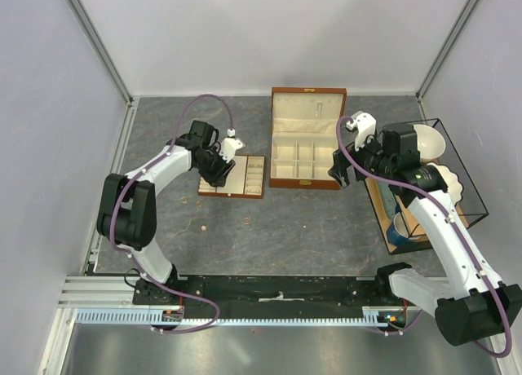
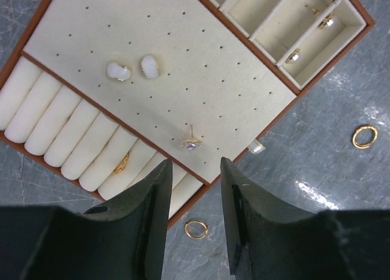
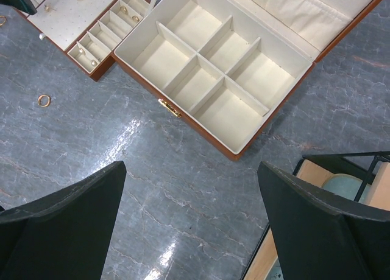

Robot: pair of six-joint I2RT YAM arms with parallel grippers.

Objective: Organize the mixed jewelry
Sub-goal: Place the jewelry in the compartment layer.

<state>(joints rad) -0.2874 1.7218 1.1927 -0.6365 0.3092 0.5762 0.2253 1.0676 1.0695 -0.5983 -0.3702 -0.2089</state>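
The mixed jewelry lies on and around the cream slotted tray (image 2: 213, 79) (image 1: 253, 173). On the tray's perforated pad sit two white earrings (image 2: 119, 71) and a clear stud (image 2: 191, 143). A gold ring (image 2: 122, 163) is tucked between the rolls, and small pieces (image 2: 327, 21) rest in the end slots. On the table lie one gold ring (image 2: 196, 229), another ring (image 2: 364, 136) and a pale piece (image 2: 256, 147) against the tray's edge. My left gripper (image 2: 194, 165) (image 1: 218, 173) hovers open over the tray's corner, holding nothing. My right gripper (image 3: 189, 170) (image 1: 341, 169) is wide open over bare table.
The brown wooden box (image 1: 306, 138) (image 3: 158, 58) stands open beside the tray, with nothing in the compartments that show. A gold ring (image 3: 44, 100) lies on the table left of it. At the right is a black wire basket (image 1: 469, 187) (image 3: 341, 158) holding a white bowl (image 1: 428, 143).
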